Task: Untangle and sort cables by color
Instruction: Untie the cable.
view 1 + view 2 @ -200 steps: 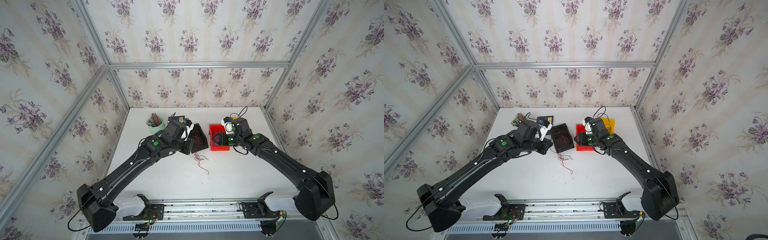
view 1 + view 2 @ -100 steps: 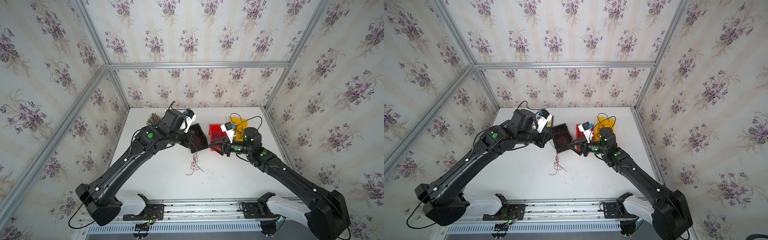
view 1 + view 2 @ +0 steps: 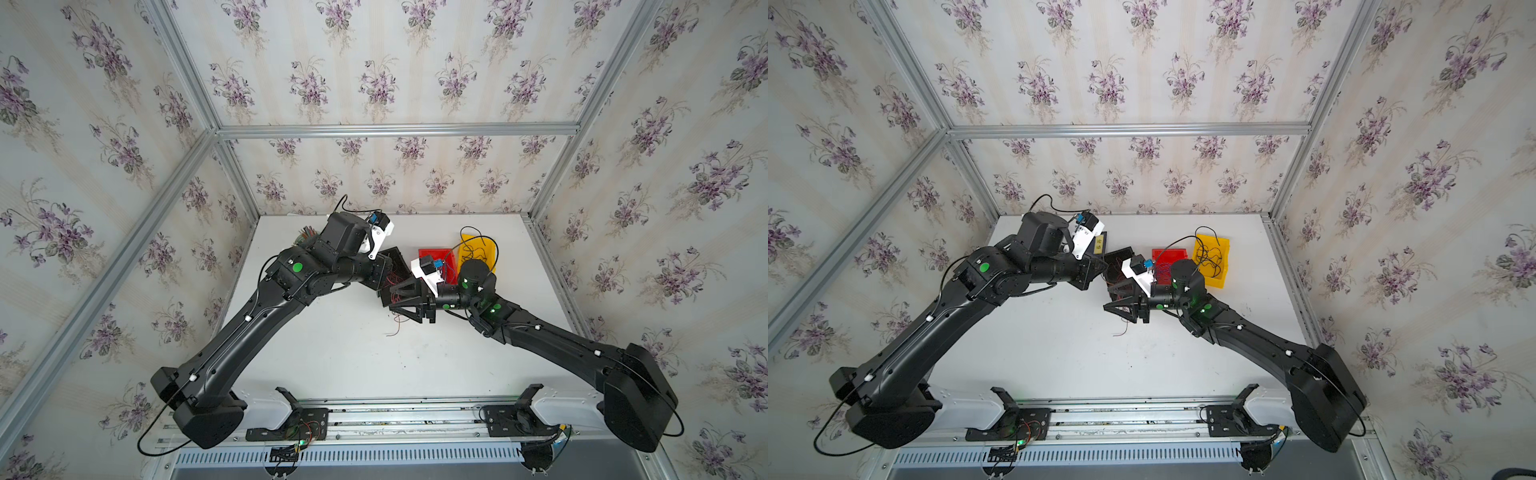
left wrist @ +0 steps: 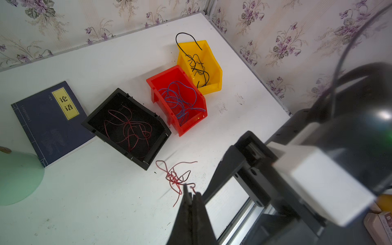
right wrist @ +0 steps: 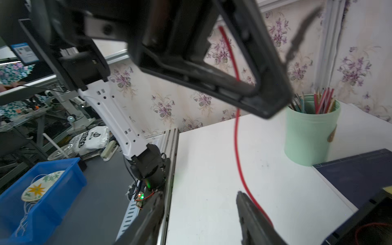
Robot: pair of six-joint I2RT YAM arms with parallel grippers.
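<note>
**Right arm swings in on the last red knot**

Swinging away from the red bin (image 4: 186,129), the right pincer (image 5: 201,193) has come up in front of the black bin (image 4: 127,158) and now faces the left pincer (image 4: 191,192). The left pincer is pressed together on a strand of the red tangle (image 4: 175,177), which hangs at its tips just in front of the black bin. Whether the lower loops touch the table (image 4: 95,201) I cannot say for sure.

The right pincer stands apart, and one red strand runs down just beside a finger (image 5: 250,212), not clamped.

Red wires (image 4: 131,129) already lie in the black bin, blue wires (image 4: 178,101) in the red bin, and black wires (image 4: 197,65) in the yellow bin (image 4: 214,70). This looks like the last knot to sort, and the arms seem set to pull it apart between them.
</note>
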